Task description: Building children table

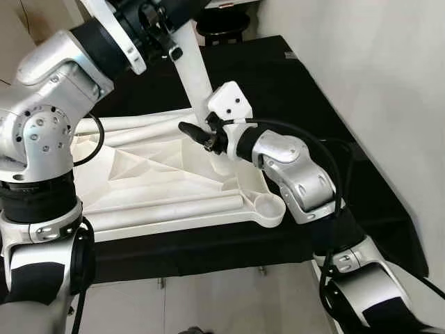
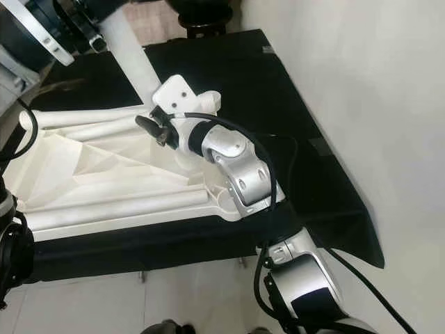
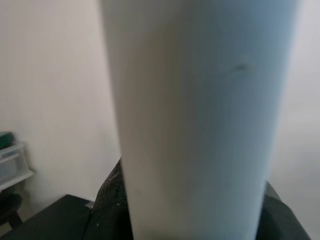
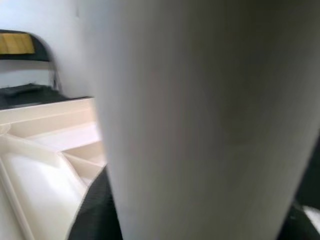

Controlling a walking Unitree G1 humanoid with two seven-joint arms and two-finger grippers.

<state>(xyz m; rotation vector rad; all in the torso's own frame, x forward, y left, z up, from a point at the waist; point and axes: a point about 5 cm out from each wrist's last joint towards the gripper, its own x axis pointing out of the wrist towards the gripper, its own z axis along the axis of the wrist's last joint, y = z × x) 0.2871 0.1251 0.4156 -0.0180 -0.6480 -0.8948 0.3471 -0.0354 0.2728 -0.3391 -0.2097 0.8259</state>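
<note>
Holding: we have the white tapered plastic table leg [image 1: 195, 73] tilted over the upturned white ribbed tabletop [image 1: 139, 174] on the black-draped bench [image 1: 292, 83].
Left claw [image 1: 156, 31]: clamped high on leg.
Right claw [image 1: 201, 133]: closed around leg's base.
Risk: tilt could jam or cross-seat the leg.

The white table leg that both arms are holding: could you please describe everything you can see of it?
The white table leg is a smooth, plain tube, plastic by its look. It is held tilted, its foot over the right end of the upturned white tabletop on the black cloth. The left pincer grips it high up; the right pincer grips it low, near its foot.
</note>
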